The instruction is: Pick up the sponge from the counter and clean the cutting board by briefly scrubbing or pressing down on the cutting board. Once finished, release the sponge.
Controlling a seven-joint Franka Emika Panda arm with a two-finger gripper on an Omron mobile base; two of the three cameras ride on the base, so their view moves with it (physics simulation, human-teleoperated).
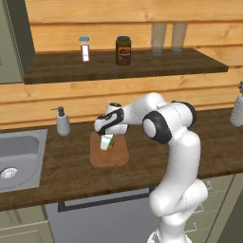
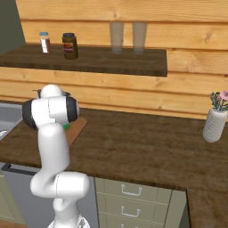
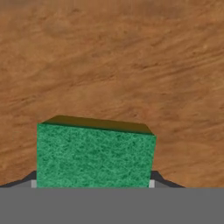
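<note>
The sponge [image 3: 95, 156] sits clamped between the jaws at the bottom centre of the hand view, green face toward the camera, its long axis running across the frame from one jaw to the other. Behind it lies the pale wood grain of the cutting board [image 3: 131, 65], apparently close beneath. In the left base view the gripper [image 1: 105, 142] hangs over the board's upper half, centre frame, on the dark surface [image 1: 61, 180]. The coming press likely goes straight down onto the board.

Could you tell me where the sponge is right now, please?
The sponge sits in the end effector, over the cutting board, right of the soap dispenser.
</note>
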